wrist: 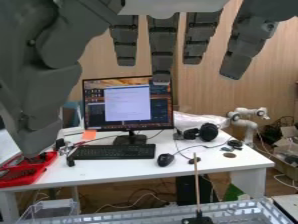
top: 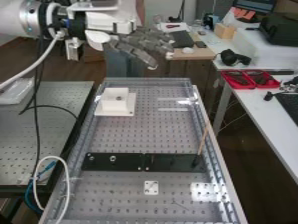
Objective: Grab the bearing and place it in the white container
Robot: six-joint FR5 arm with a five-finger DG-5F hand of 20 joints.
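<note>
With my fingers (wrist: 163,42) wide, I judge placement complete, the white container (top: 116,106) apparently holding the bearing (top: 120,98), with no step left.

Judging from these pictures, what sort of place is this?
Probably a robotics lab: a white robot arm with a dark grey fingered hand by a perforated metal bench, and a black-framed computer monitor on a white desk.

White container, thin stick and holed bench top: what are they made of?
The white container looks like smooth plastic, evenly white, though painted metal is possible. The thin stick seems bare wood, going by its light brown colour. The bench top looks like grey metal, with bright reflections and rows of holes.
</note>
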